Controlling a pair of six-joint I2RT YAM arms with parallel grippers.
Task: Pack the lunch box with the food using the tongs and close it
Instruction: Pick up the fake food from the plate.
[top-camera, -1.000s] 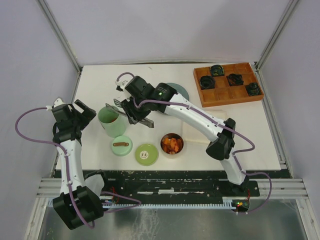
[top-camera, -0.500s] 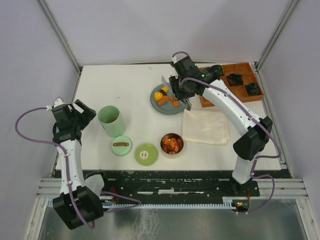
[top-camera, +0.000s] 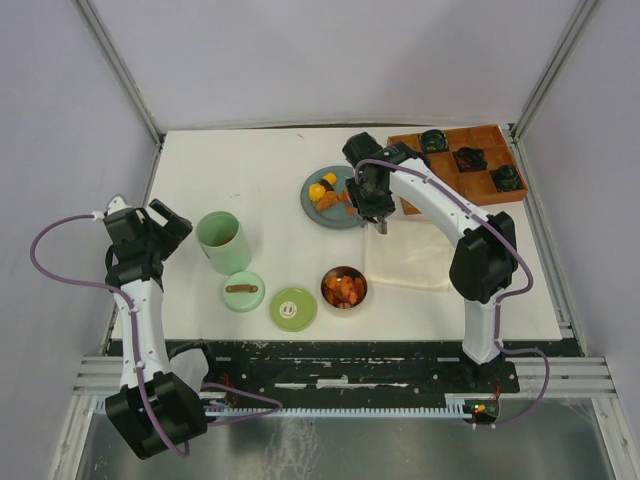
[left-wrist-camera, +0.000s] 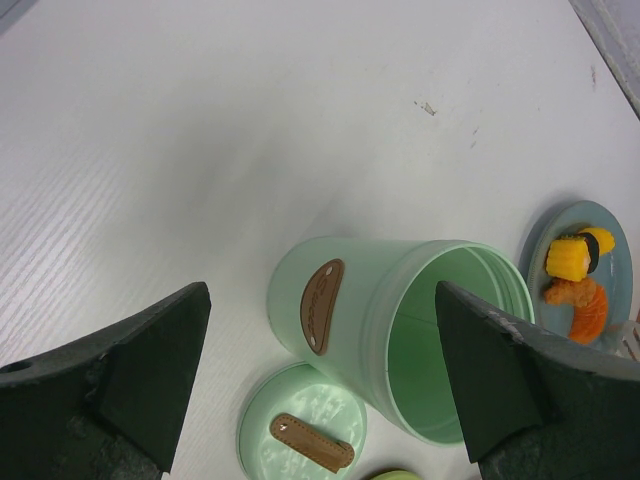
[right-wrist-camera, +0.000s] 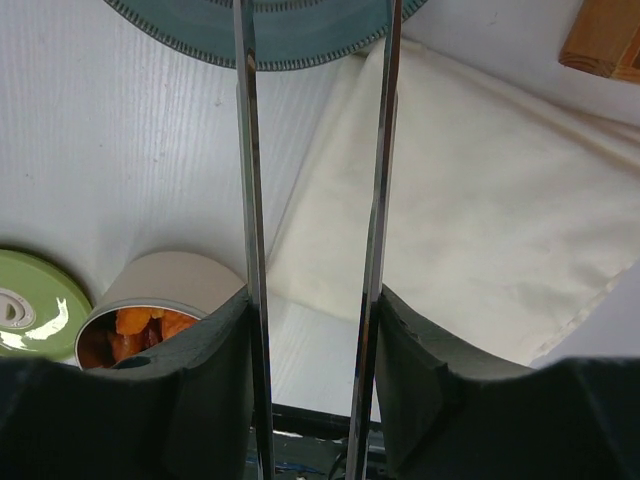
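Tongs (right-wrist-camera: 248, 200) sit pinched in my right gripper (right-wrist-camera: 312, 300), blades apart, tips at the rim of the grey-blue plate (right-wrist-camera: 310, 30); I should centre over one food piece (top-camera: 328, 196) and squeeze gently, my left gripper (left-wrist-camera: 325, 370) spread wide beside the open mint-green canister (left-wrist-camera: 375, 300)

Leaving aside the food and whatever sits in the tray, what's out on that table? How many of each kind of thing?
Containers: 2 (mint-green canister, steel bowl)
Lids: 2 (flat mint lid, lime-green lid)
Plates: 1 (grey-blue plate)
Trays: 1 (wooden tray)
Cloths: 1 (cream cloth)
Tongs: 1
Total: 8
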